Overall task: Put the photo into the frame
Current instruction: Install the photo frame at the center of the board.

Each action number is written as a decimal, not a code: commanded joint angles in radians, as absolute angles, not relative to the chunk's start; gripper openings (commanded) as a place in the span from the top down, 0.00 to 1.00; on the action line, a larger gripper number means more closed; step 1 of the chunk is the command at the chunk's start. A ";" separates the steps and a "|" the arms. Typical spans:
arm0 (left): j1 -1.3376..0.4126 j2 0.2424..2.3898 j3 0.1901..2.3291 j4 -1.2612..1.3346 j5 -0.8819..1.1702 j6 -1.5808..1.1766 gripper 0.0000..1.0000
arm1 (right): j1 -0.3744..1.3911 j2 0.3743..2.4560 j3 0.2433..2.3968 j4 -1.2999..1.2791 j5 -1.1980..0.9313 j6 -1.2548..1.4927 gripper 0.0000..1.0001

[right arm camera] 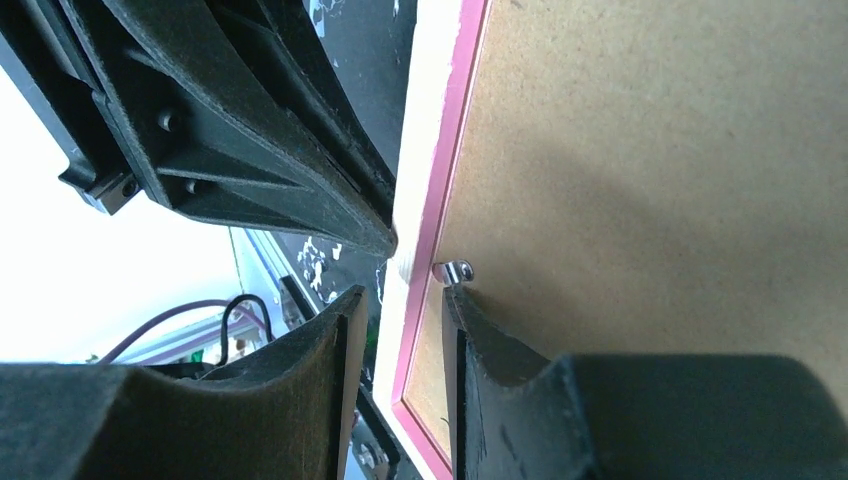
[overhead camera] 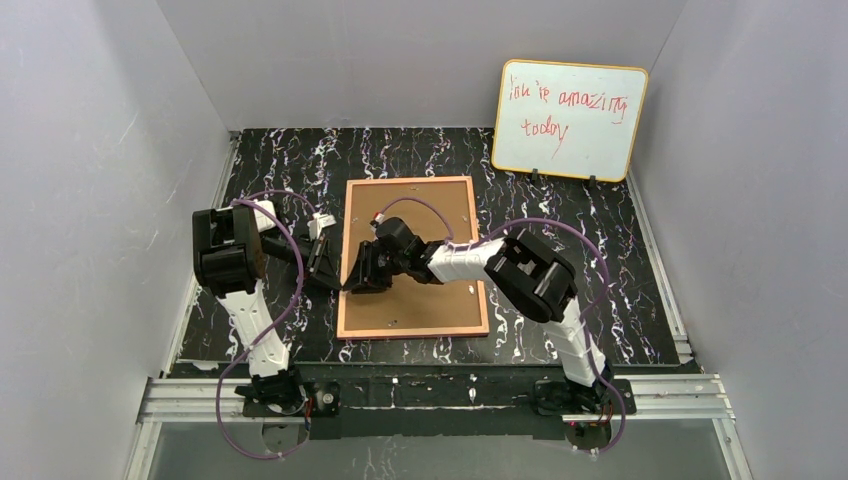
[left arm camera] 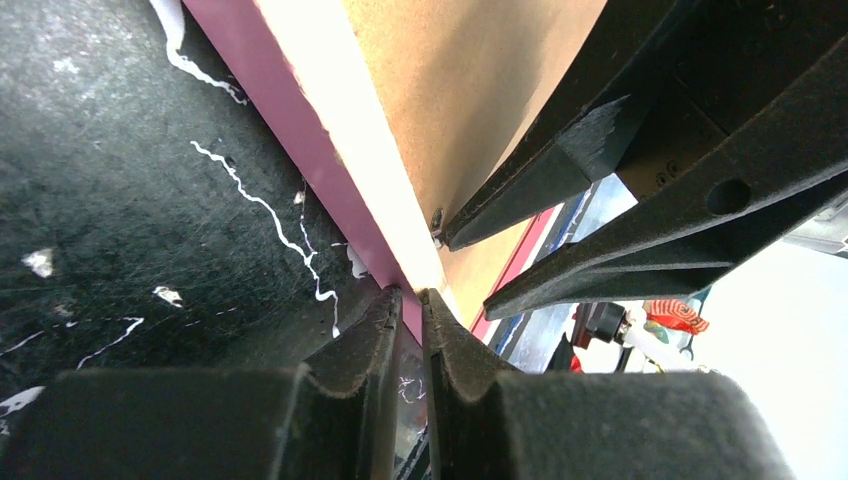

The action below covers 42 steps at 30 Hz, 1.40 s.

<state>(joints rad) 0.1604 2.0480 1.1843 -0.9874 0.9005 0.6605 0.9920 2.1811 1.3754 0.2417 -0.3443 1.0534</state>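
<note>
The pink frame (overhead camera: 415,325) lies face down on the table, with its brown hardboard backing (overhead camera: 440,210) facing up. My left gripper (overhead camera: 335,276) is at the frame's left edge. In the left wrist view the left gripper (left arm camera: 410,295) is shut on the pink edge (left arm camera: 300,130). My right gripper (overhead camera: 360,280) reaches the same edge from the right. Its jaws (right arm camera: 405,295) straddle the pink border (right arm camera: 450,130), slightly apart. One finger rests on the backing (right arm camera: 650,150) just below a metal tab (right arm camera: 455,271). The photo is out of view.
A yellow-edged whiteboard (overhead camera: 570,120) with red writing leans against the back wall at the right. Grey walls enclose the black marbled table (overhead camera: 600,260) on three sides. The two grippers are close together, and the left gripper's fingers (right arm camera: 250,130) fill the upper left of the right wrist view.
</note>
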 commanded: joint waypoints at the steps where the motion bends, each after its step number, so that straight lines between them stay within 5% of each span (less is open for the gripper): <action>1: 0.139 2.042 1.164 -0.935 0.857 0.692 0.91 | 1.010 2.124 1.313 0.239 -0.254 1.065 0.58; 42: 0.133 2.039 1.152 -0.925 0.865 0.703 0.92 | 1.013 2.220 1.403 0.226 -0.133 1.233 0.61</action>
<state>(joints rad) 0.1562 2.0460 1.1790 -0.9844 0.9051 0.6544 1.0058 2.1674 1.3655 0.2131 -0.2642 1.1812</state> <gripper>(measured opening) 0.085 0.391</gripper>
